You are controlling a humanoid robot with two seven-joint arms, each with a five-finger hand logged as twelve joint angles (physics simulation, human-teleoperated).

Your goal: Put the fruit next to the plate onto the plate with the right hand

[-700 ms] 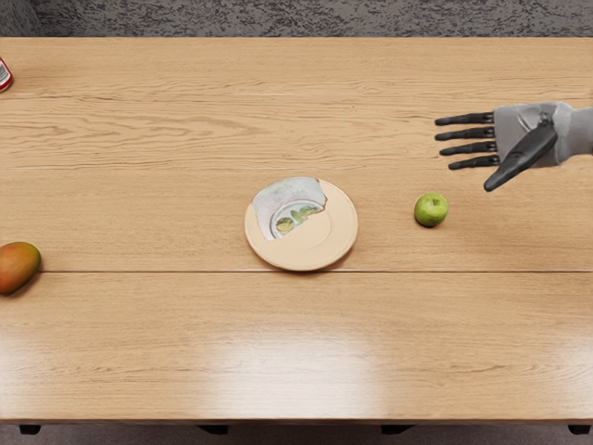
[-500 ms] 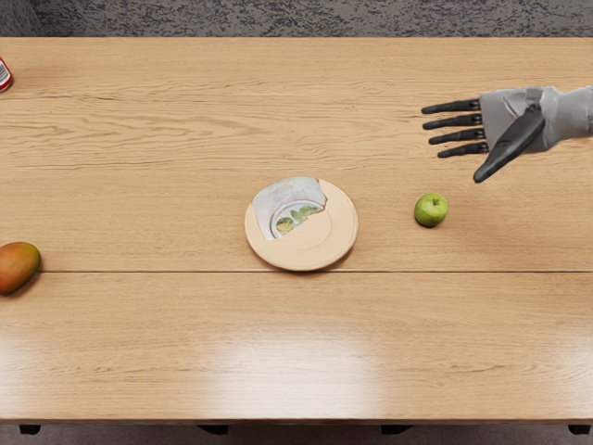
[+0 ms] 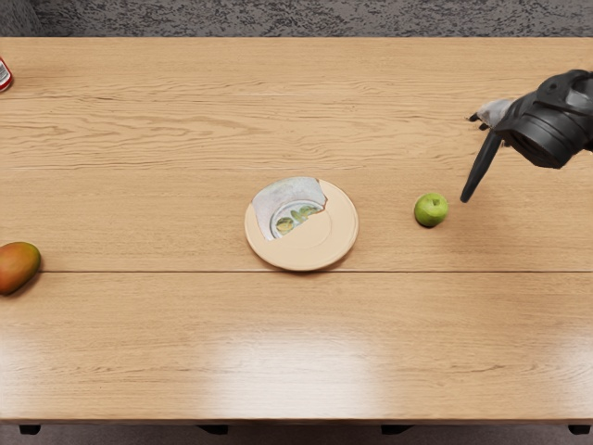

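Approach is the step in hand: the right hand point(image 3: 505, 125) hangs at the upper right of the frame, above and just right of the green apple point(image 3: 431, 209), holding nothing, with one dark digit stretched straight down towards the fruit and the rest hidden behind the wrist, so it reads as spread apart, not clamped. To do this well, I judge it should come down squarely over the apple and close from both sides (a round fruit nudged off-centre will likely roll across the bench point(image 3: 185, 352)). The apple lies on the bench right of the plate point(image 3: 335, 239), near it but not touching. The plate's upper-left part already carries a pale grey patch with small greenish bits, which I cannot identify; its lower-right part is bare and looks the better landing spot. A mango point(image 3: 17, 267) sits at the left edge, well apart.
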